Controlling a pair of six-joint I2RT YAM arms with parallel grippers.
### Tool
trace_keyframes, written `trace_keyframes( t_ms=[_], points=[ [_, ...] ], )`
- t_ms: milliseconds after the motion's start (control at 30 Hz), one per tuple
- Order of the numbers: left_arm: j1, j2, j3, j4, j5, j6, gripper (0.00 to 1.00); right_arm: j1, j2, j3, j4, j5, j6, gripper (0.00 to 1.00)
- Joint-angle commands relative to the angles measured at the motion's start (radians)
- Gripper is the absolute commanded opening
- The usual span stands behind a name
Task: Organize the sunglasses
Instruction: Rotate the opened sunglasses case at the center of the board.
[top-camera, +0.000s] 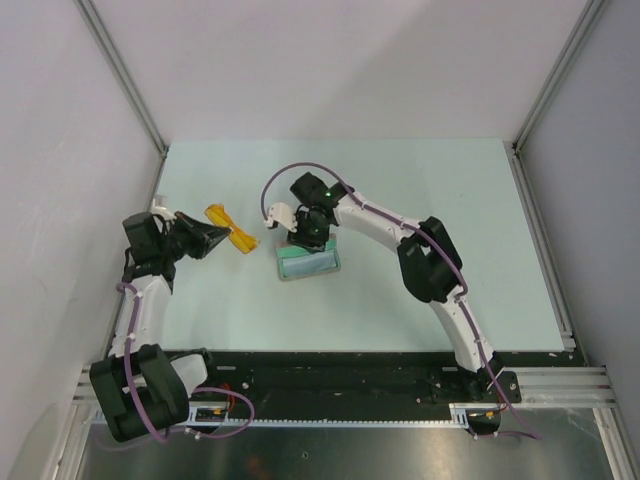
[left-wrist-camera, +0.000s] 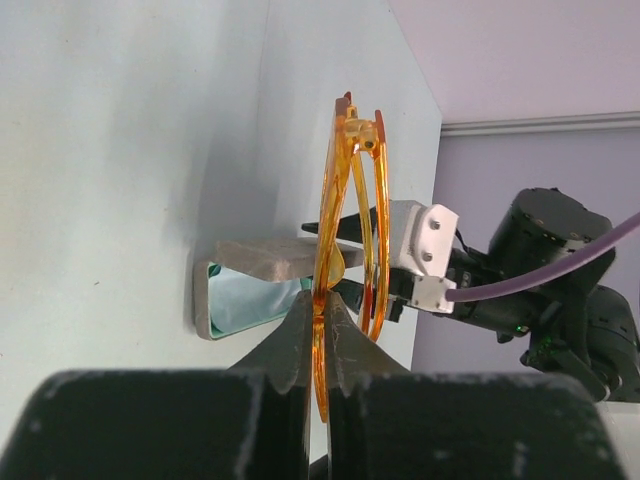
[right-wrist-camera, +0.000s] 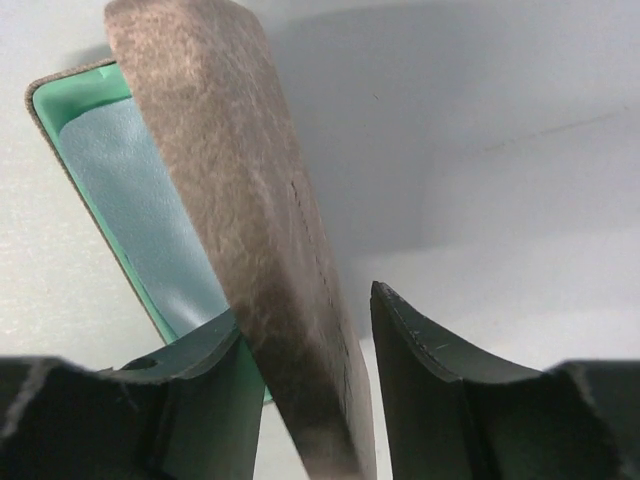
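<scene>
Sunglasses (top-camera: 230, 231), storing of. Step judged to be in hand: getting the case open wide enough to take them. Items are listed by size.

1. Table (top-camera: 420, 200): pale and flat. It bears the case near its middle.
2. Case (top-camera: 310, 264): grey-beige, rectangular, green-lined, lying flat and partly open.
3. Lid (right-wrist-camera: 230, 200): a felt-like flap raised at a steep tilt over the tray. It stands between the right jaws.
4. Cloth (right-wrist-camera: 140, 190): pale blue, lying flat inside the case.
5. Right gripper (right-wrist-camera: 305, 305): astride the free edge of the lid, jaws part open. One finger lies against the lid and a gap shows at the other, so the lid is not clamped. Recommended: close squarely on the edge, then swing the lid back about its hinge. Do not lift, since the case looks light and may drag.
6. Left gripper (left-wrist-camera: 320, 325): closed on the sunglasses, pinching the frame edge-on.
7. Sunglasses: translucent yellow-orange, standing up out of the left fingertips. They are near the case on its left and not touching it. Recommended: wait until the lid is held well back. Then bring them over the tray, long side along the case, and lay them on the cloth before letting go. The narrow pinch could let them pivot, so slow travel is advised.
</scene>
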Motion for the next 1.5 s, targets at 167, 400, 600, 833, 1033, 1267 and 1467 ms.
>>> trace_keyframes(
  t_ms=[167, 400, 600, 833, 1033, 1267, 1467],
  points=[
    [0.012, -0.006, -0.006, 0.024, 0.027, 0.038, 0.00, 0.015, -0.165, -0.083, 0.088, 0.108, 0.141, 0.33],
    [0.012, -0.003, -0.014, 0.022, 0.029, 0.047, 0.00, 0.025, -0.193, -0.147, 0.099, 0.150, 0.158, 0.23],
    [0.014, 0.001, -0.020, 0.022, 0.031, 0.050, 0.01, 0.029, -0.191, -0.133, 0.068, 0.166, 0.219, 0.23],
    [0.014, -0.008, -0.026, 0.022, 0.031, 0.054, 0.00, 0.058, -0.154, -0.063, -0.013, 0.242, 0.418, 0.16],
    [0.005, -0.028, -0.041, 0.024, 0.023, 0.058, 0.00, 0.107, -0.174, -0.104, 0.030, 0.373, 0.569, 0.12],
    [-0.087, -0.040, -0.068, 0.014, -0.026, 0.074, 0.00, 0.146, -0.206, -0.168, 0.082, 0.652, 0.854, 0.12],
    [-0.228, -0.016, -0.051, -0.056, -0.156, 0.131, 0.00, 0.154, -0.245, -0.236, 0.106, 0.674, 0.949, 0.13]
  ],
)
